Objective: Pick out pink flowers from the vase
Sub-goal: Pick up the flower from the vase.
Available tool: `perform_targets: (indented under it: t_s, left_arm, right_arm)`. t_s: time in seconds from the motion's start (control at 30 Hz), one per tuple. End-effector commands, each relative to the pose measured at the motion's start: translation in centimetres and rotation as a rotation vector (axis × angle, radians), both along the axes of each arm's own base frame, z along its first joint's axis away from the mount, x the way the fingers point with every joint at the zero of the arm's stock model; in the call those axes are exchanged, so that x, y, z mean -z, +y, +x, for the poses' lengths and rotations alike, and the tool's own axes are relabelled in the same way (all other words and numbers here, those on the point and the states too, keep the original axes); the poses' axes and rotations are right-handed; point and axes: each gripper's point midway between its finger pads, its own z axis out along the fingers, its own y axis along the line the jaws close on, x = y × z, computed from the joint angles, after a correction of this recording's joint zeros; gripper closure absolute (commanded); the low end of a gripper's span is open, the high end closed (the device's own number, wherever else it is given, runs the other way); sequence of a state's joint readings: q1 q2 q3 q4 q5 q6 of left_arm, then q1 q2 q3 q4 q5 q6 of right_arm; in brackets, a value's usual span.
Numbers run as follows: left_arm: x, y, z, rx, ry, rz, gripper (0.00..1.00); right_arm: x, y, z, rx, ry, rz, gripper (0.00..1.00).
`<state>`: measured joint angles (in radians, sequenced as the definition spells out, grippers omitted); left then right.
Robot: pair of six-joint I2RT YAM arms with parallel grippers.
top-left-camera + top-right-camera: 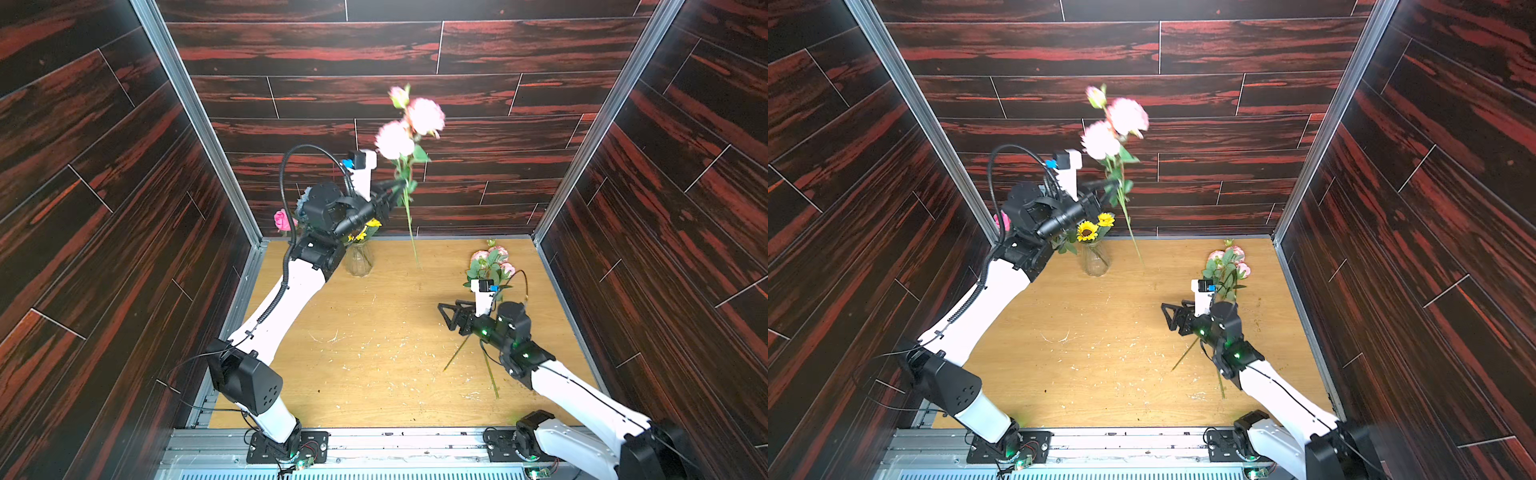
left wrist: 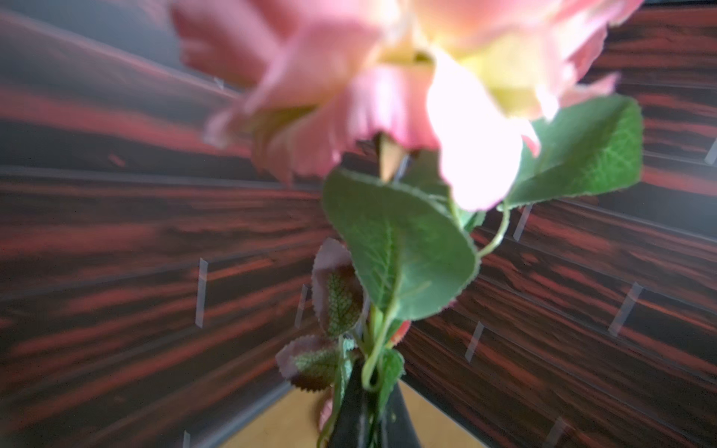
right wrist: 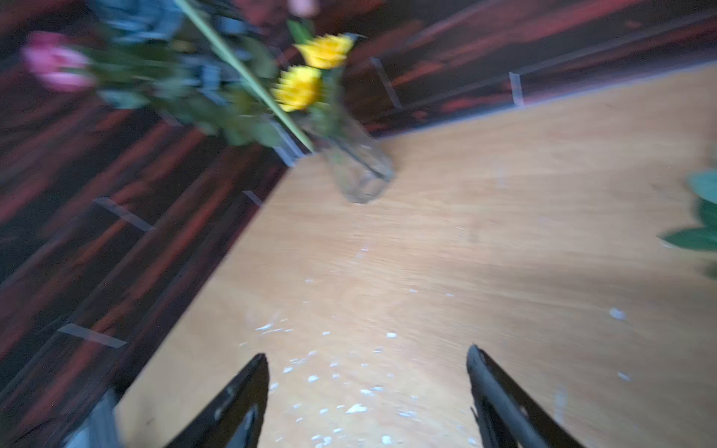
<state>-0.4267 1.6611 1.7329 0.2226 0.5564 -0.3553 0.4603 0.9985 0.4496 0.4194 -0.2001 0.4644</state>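
My left gripper is shut on the green stem of a pink flower spray. It holds the spray high, and the stem's tip hangs above the table to the right of the vase. One pink bloom still stands in the vase, left of my arm. More pink flowers lie on the table at the right. In front of them my right gripper hovers open and empty.
Yellow sunflowers and dusty-blue blooms also stand in the vase, partly behind my left arm. Dark wood-patterned walls enclose three sides. White flecks dot the tabletop. Loose green stems run under my right arm.
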Motion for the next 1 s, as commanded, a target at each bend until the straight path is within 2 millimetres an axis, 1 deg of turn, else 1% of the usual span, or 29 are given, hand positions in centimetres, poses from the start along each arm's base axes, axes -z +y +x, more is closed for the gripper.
perform_targets:
  t_s: [0.0,0.03,0.2,0.37,0.5,0.53,0.57,0.6,0.73,0.9,0.97]
  left_arm:
    - [2.3,-1.5,-2.8,0.176,0.042,0.05,1.0]
    - [3.1,-1.7,-3.0,0.2,0.057,0.059,1.0]
    - [6.6,-3.5,-4.0,0.308,0.139,0.064,1.0]
    - [10.1,-6.3,-5.1,0.398,0.206,0.093,1.0]
    - [12.1,-8.6,-6.3,0.473,0.241,0.091,1.0]
    - [12.2,-9.1,-6.7,0.493,0.241,0.084,1.0]
    - [13.1,-9.7,-6.5,0.506,0.262,0.085,1.0]
    - [13.7,-10.2,-6.6,0.522,0.276,0.084,1.0]
    - [14.2,-11.1,-6.6,0.559,0.308,0.055,1.0]
    - [15.1,-11.5,-7.0,0.572,0.325,0.065,1.0]
    - [15.3,-11.5,-7.3,0.575,0.328,0.068,1.0]
  right_arm:
    - [-3.4,1.4,-2.4,-0.14,-0.125,0.097,0.16]
    - [-3.8,1.7,-3.0,-0.174,-0.137,0.112,0.15]
    - [-4.6,1.9,-4.0,-0.22,-0.163,0.144,0.14]
    - [-5.2,2.1,-4.5,-0.252,-0.166,0.168,0.14]
    - [-5.6,2.0,-4.8,-0.262,-0.176,0.178,0.14]
    - [-5.7,2.0,-4.8,-0.265,-0.176,0.18,0.14]
    - [-5.6,2.0,-4.8,-0.264,-0.175,0.181,0.14]
    - [-5.6,1.9,-4.7,-0.261,-0.174,0.184,0.14]
    - [-5.4,1.7,-4.5,-0.248,-0.165,0.188,0.16]
    - [-5.0,1.0,-3.6,-0.191,-0.152,0.182,0.27]
    - [-4.7,0.7,-3.3,-0.168,-0.146,0.179,0.3]
